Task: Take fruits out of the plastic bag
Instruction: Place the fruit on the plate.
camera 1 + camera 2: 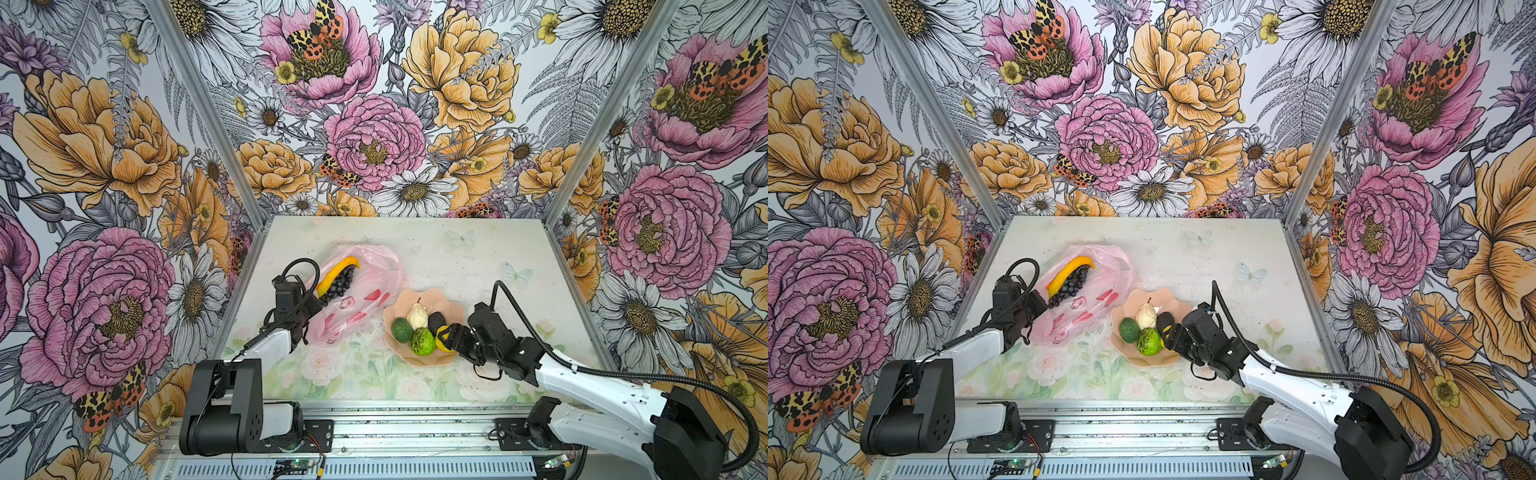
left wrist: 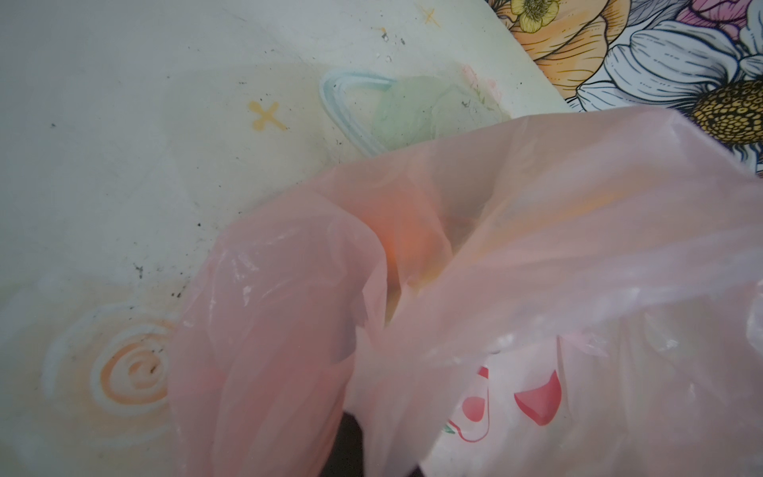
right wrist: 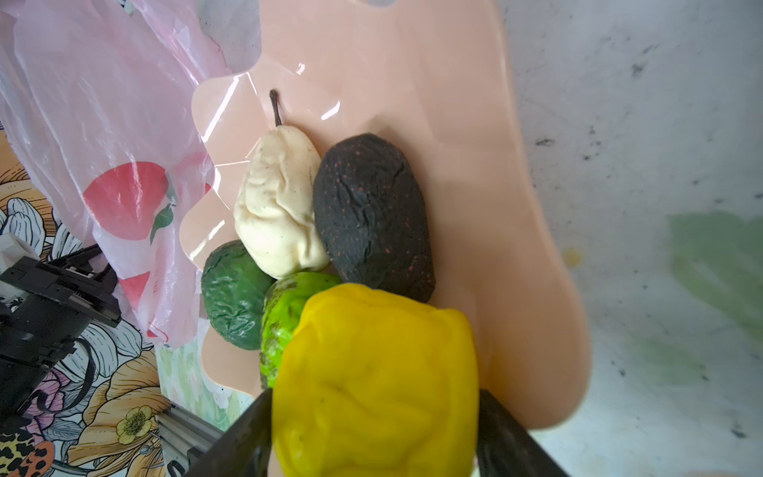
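Two fingers of the right gripper [image 3: 373,396] bracket the lemon [image 3: 371,351], one against each flank, so it reads as grasped, low over the dish [image 3: 475,165] at the rim nearest the right arm. Already in the dish lie a pear [image 3: 280,206], a black fruit [image 3: 371,214], an avocado [image 3: 233,293] and a green ball [image 3: 285,314], all touching (their skins are wrinkled, so I judge them soft foam, light and easily dented).

The left gripper [image 1: 306,332] is clenched, apparently on the film of the bag [image 1: 361,291], which lies just beside the dish on the side away from the right arm. At the bag's end farthest from the dish a banana [image 1: 336,268] and grapes [image 1: 338,286] lie side by side, touching and uncovered. Both should weigh little.

The banana looks the firmer, so take it across its middle, where it is narrow. The grapes are knobbly and may snag, so close on the thick of the bunch. The film is thin, slick and limp, and will likely ride up with any fruit unless pinned.
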Controlling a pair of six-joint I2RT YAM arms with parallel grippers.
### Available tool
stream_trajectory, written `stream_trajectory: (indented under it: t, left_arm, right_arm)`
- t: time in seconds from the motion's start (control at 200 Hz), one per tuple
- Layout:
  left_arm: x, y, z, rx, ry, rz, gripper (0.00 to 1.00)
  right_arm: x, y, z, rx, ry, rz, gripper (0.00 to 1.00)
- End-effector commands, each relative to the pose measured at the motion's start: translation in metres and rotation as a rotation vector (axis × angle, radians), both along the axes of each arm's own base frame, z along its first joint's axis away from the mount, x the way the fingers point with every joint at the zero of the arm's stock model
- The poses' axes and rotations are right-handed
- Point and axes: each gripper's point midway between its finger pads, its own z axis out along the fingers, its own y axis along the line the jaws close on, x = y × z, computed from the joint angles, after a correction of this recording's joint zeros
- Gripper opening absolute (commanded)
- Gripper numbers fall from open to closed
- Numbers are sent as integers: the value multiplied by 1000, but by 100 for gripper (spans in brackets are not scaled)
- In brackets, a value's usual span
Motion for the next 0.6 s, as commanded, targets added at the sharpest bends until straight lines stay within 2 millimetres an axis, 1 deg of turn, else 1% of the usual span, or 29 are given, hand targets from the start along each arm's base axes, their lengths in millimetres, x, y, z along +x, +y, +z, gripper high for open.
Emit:
stream_trajectory:
  t: [0.0, 0.165, 0.42, 0.595]
  left_arm:
    - [0, 1, 4, 7, -31, -13, 0]
    - [0, 0, 4, 5, -32, -16, 0]
    - [0, 1, 4, 6, -32, -16, 0]
    - [0, 1, 4, 6, -31, -16, 0]
  right_arm:
    - [2, -4, 12, -25, -26, -1, 77]
    - [1, -11, 16, -50, -35, -16, 77]
    - [1, -18, 16, -78, -26, -35, 67]
    - [4, -23, 23, -96, -44, -51, 67]
